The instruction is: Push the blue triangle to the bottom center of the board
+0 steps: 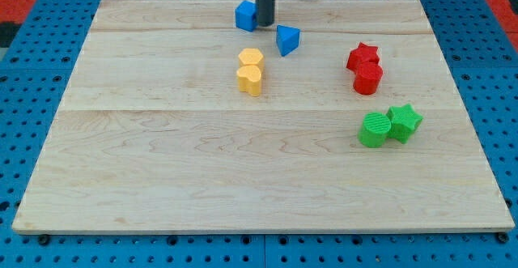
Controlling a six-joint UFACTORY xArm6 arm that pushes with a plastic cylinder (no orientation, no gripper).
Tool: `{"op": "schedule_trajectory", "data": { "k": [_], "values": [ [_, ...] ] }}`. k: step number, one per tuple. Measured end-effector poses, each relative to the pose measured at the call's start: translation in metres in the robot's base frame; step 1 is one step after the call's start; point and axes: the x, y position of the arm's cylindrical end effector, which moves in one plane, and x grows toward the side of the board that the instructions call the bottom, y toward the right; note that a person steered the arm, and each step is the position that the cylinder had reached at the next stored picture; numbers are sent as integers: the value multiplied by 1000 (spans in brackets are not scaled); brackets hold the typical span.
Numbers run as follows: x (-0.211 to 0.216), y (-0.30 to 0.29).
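Near the view's top: your rod comes down with my tip (265,23) set between the blue cube (246,15) and the blue triangle (287,39).
Tip contact: it sits right beside the cube and just up-left of the triangle; whether it touches either, you cannot tell.
Claw state: none to report, since you have only a bare rod, nothing to spread or pinch.
Target block: the blue triangle lies top-centre on the board (162,179), far from the bottom centre, so the push looks barely begun.
Line to take: get the tip squarely on the triangle's upper side, then drive down the view.
Obstacles: the yellow hexagon (251,57) and yellow block (250,79) stand just down-left of the triangle; keep your path to their right.
Watch for: a wedge likely spins off a point contact, so push through its middle and correct early.
Leave alone: the blue cube, so start away from it.
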Motion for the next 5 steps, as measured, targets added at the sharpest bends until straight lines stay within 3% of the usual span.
{"op": "schedule_trajectory", "data": {
  "k": [1, 3, 5],
  "values": [
    [-15, 45],
    [-47, 24],
    [37, 52]
  ]
}}
